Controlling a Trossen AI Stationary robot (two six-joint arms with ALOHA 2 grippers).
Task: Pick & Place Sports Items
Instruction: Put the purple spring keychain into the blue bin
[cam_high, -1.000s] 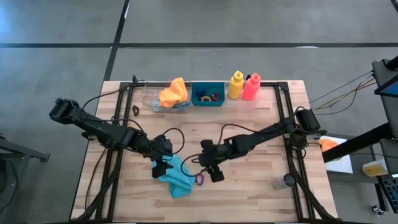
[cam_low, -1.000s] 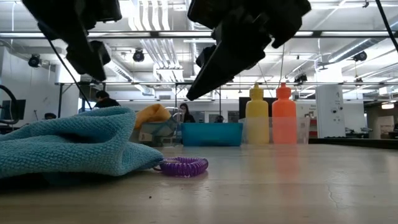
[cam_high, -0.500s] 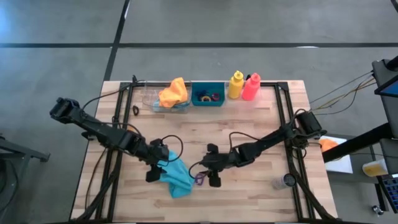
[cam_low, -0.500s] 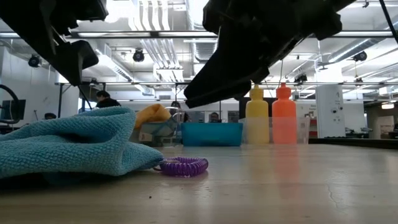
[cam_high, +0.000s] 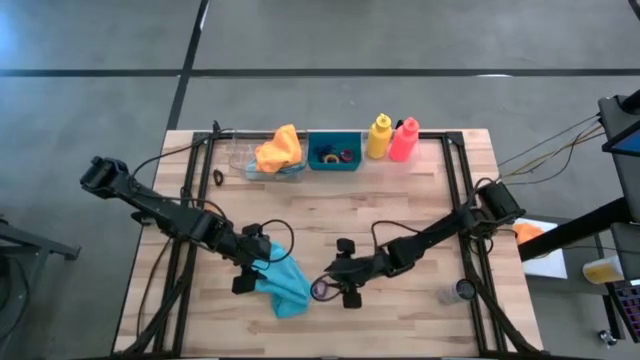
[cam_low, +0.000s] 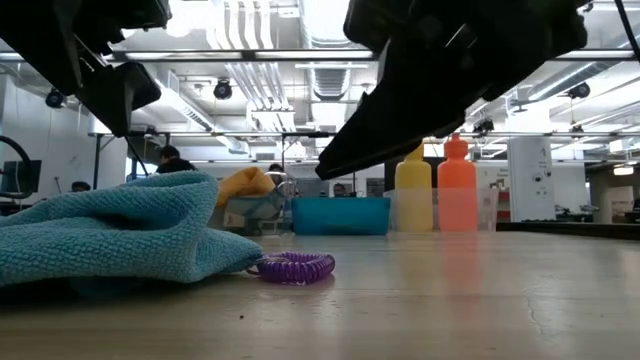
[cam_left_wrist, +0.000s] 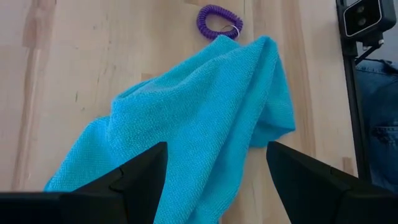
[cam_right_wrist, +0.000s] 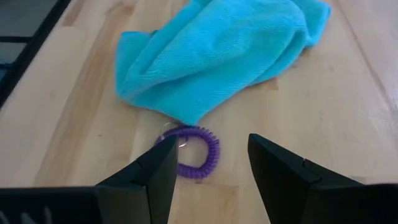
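A teal cloth (cam_high: 284, 286) lies crumpled on the wooden table near its front edge. A small purple coil ring (cam_high: 320, 290) lies flat beside the cloth's right edge. My left gripper (cam_high: 250, 274) hovers open over the cloth's left part; in its wrist view the cloth (cam_left_wrist: 205, 118) spreads ahead of the fingers. My right gripper (cam_high: 336, 281) hangs open just right of the ring (cam_right_wrist: 194, 153), slanting down toward it. In the low view both grippers stand above the cloth (cam_low: 110, 235) and the ring (cam_low: 292, 267), clear of them.
Along the far edge stand a clear tray with an orange cloth (cam_high: 279, 150), a teal bin (cam_high: 334, 160) with small rings, a yellow bottle (cam_high: 378, 137) and a pink-red bottle (cam_high: 403, 140). A small dark ring (cam_high: 218, 177) lies far left. A grey round object (cam_high: 462, 291) sits near right.
My right gripper has come down and toward the table's near edge, closing in on the purple ring, and has turned as it sank. My left gripper has swung a little toward the table's left over the teal cloth. Cloth and ring have stayed put.
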